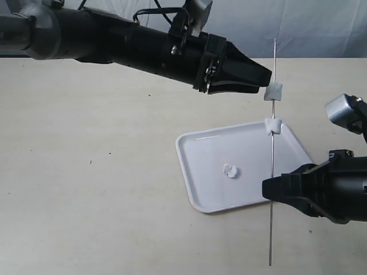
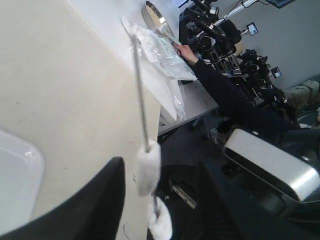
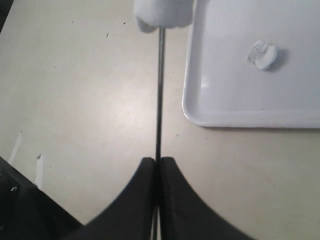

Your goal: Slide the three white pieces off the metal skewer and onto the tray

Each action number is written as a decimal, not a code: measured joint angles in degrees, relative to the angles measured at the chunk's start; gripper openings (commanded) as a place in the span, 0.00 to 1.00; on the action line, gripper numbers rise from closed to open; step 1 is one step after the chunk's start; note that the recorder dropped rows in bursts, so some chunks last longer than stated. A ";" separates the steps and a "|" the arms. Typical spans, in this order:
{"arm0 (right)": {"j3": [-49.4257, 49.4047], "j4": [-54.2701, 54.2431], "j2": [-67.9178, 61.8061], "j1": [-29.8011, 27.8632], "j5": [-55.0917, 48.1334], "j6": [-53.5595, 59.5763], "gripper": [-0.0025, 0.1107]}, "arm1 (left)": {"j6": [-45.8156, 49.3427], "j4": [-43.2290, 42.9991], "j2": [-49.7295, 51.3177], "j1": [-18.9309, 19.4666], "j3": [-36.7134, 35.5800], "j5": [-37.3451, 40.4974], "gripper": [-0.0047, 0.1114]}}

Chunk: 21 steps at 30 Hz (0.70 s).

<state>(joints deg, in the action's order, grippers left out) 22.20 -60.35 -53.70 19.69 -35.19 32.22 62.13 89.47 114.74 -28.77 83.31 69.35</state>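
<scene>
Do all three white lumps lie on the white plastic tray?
No, one soft white lump lies on the tray; two lumps sit on the thin metal skewer.

Piece (image 1: 230,171) on tray (image 1: 198,150), beside skewer (image 1: 272,154)

A robotics lab: other robot arms (image 2: 220,30) crowd behind a person (image 2: 230,97) at a neighbouring table (image 2: 200,102).

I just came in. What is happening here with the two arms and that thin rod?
The right gripper is shut on the skewer and holds it by the tray. One white piece already lies on the tray. Two more sit on the skewer, an upper piece and a lower piece. The left gripper is open, its jaws at the upper piece but not closed on it.
</scene>
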 measured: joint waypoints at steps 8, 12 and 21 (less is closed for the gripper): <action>0.00 -0.83 0.00 0.00 0.23 0.00 0.02 | 0.86 1.20 -1.30 -1.10 -0.46 0.11 0.42; 0.00 -1.99 0.00 0.00 -0.73 0.00 0.02 | 1.08 1.99 -1.30 -2.25 -0.54 0.11 0.42; 0.00 -2.65 0.00 0.00 -0.96 0.26 0.02 | 1.13 1.85 0.02 -1.09 -0.54 0.99 0.42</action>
<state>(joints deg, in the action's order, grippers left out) 22.20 -63.01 -53.70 19.69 -36.14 32.48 63.27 91.32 114.76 -29.86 82.77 70.35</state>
